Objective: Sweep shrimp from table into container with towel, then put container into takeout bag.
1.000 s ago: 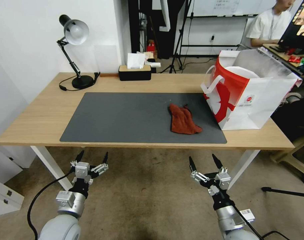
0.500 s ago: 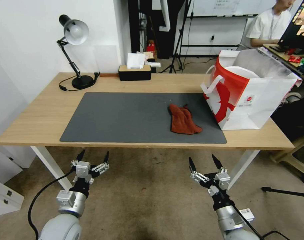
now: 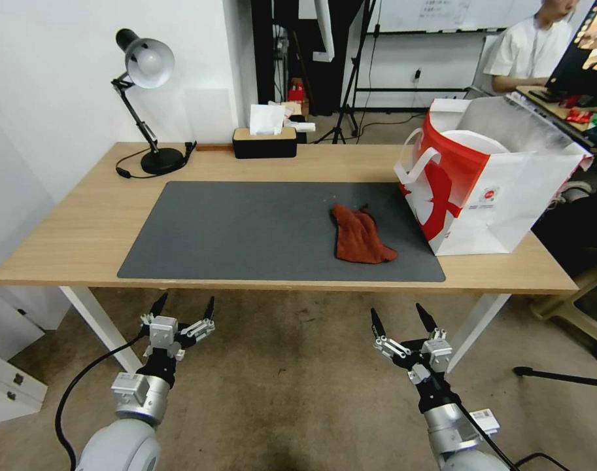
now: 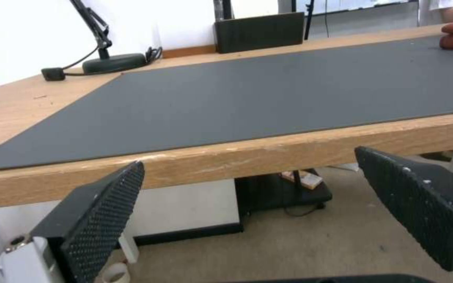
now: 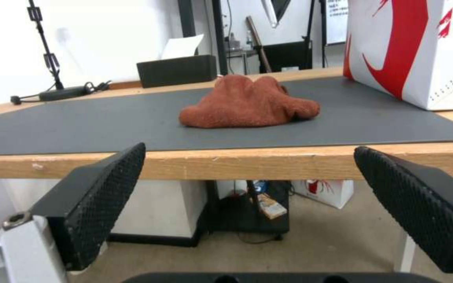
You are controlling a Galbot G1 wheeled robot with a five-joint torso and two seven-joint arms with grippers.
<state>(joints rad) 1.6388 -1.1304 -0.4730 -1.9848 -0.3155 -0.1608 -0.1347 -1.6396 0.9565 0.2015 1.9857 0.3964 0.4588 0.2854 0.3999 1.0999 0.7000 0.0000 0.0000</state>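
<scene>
A rust-red towel [image 3: 358,237] [image 5: 247,104] lies crumpled on the dark grey mat [image 3: 246,229], right of its middle. The light-wood table [image 3: 82,222] carries the red and white takeout bag [image 3: 494,190] [image 5: 420,47], standing upright at the right end. Inside the bag's mouth shows the container's white round rim [image 3: 476,139]. The shrimp are hidden. Both arms hang below the table's front edge over the floor. My left gripper [image 3: 184,304] [image 4: 248,158] is open and holds nothing. My right gripper [image 3: 398,313] [image 5: 250,149] is also open, facing the towel from in front of the edge.
A black desk lamp [image 3: 144,65] stands at the table's back left, its cord trailing beside it. A black tissue box [image 3: 264,142] sits at the back middle. White table legs [image 3: 99,320] flank the carpeted floor where the arms hang. Another desk [image 3: 560,98] stands behind the bag.
</scene>
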